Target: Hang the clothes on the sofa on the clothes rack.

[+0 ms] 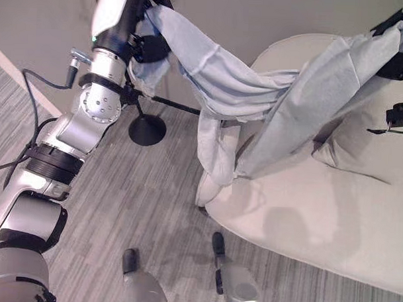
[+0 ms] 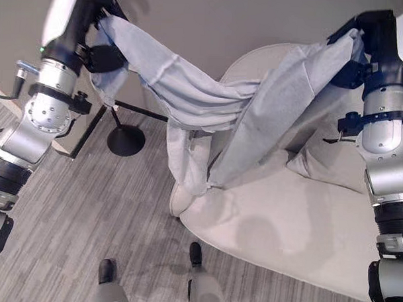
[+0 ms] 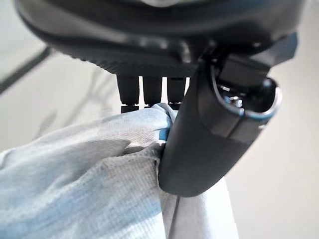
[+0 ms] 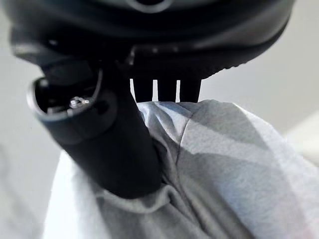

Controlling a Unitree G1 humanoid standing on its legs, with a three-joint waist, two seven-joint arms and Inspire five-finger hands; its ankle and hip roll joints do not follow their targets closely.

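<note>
The left hand (image 3: 199,144) pinches one end of a pale blue-grey garment (image 2: 255,120), thumb clamped on cloth. It sags creased between both raised hands, its lower folds draping to the cream sofa (image 2: 285,227) front edge. The right hand (image 4: 119,149) pinches the other end.

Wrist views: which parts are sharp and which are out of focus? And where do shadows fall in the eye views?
Left wrist view: the garment by the left hand is fairly sharp, the background soft. Right wrist view: the right hand is blurred, the cloth weave clearer. Eye views: soft grey shadows lie on the sofa seat and on the floor below the hanging cloth.
</note>
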